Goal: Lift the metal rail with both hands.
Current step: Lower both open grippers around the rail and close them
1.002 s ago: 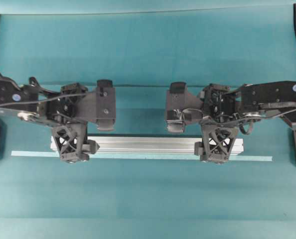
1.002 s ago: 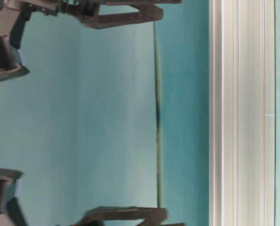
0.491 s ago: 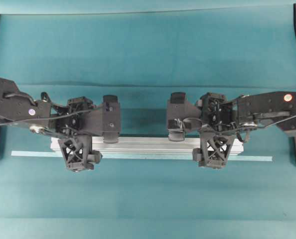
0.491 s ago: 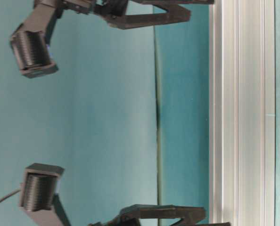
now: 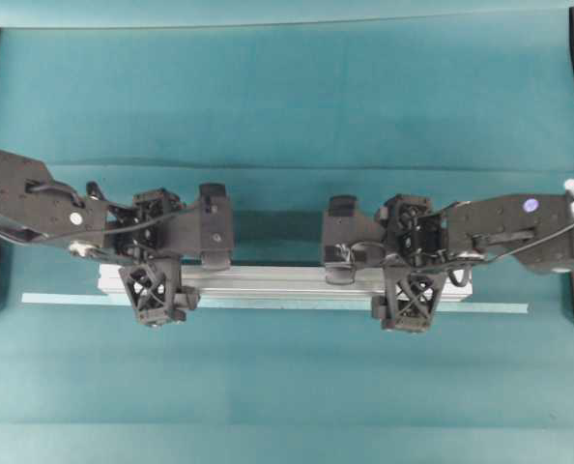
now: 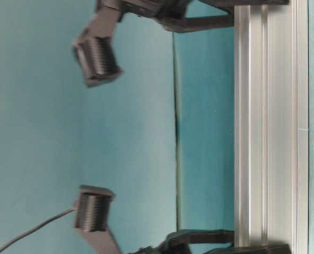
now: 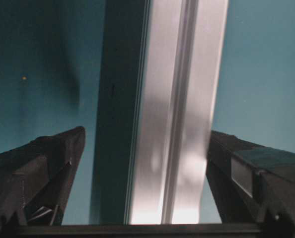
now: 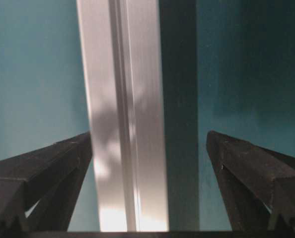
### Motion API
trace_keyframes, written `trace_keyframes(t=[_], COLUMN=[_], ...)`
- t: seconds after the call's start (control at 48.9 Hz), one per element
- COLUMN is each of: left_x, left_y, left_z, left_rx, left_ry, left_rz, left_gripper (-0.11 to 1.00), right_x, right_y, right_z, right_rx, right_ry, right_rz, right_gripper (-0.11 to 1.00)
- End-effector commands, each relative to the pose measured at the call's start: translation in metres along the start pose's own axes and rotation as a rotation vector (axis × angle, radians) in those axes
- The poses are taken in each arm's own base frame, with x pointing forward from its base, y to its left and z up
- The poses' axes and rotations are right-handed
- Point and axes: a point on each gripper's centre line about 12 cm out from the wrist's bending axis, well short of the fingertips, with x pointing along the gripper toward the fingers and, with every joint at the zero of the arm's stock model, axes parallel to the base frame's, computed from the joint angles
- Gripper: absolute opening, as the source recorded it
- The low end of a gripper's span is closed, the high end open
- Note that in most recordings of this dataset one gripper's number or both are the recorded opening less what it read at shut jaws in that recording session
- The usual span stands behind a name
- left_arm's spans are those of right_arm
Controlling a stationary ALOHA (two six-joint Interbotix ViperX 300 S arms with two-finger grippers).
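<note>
Metal rail (image 5: 277, 280) lies flat on the teal surface (image 5: 287, 97), lengthwise across its middle, parallel to the near edge. A pale teal flat strip (image 5: 480, 307) lies just beside it on the near side and extends past both rail ends.

Left gripper (image 5: 156, 293) stands over the rail close to its left end; right gripper (image 5: 406, 298) stands over it close to its right end. Both point downward.

Left wrist view: the jaws are spread, one finger (image 7: 43, 168) on each side of the rail (image 7: 172, 109), with a gap on the shaded side and the other finger at or close to the bright face. Right wrist view: the jaws are likewise released, fingers (image 8: 43, 173) straddling the rail (image 8: 122, 109), neither clamped. The table-level view shows finger tips (image 6: 199, 24) reaching the rail's upper edge (image 6: 268, 127); contact cannot be confirmed.

Assessment: the rail is not yet grasped and rests on the surface.

Risks:
- Rail sits off-centre between each pair of fingers. Closing may push it sideways or rotate it before both sides bear.
- Smooth grooved aluminium against narrow tapered tips offers little purchase; a shallow grip could slip on lifting.
- A finger may land on the adjacent strip and pinch it together with the rail.
- Unequal closing or lifting between the arms would tilt the rail, and it may slide out of one grip.
</note>
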Motion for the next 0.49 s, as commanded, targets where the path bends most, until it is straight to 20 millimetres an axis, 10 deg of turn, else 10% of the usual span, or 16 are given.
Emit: trace_keyframes(t=[0.0, 0.47], left_x=[0.005, 0.023], left_y=[0.000, 0.000], left_z=[0.001, -0.004], left_rx=[0.002, 0.002], left_ry=[-0.012, 0.003], left_rz=[0.000, -0.001], left_gripper=[0.98, 0.98], right_x=[0.007, 0.015], right_y=[0.001, 0.001], right_z=[0.000, -0.003], right_rx=[-0.018, -0.025], right_ry=[0.005, 0.015], right_rz=[-0.001, -0.002], right_gripper=[0.96, 0.96])
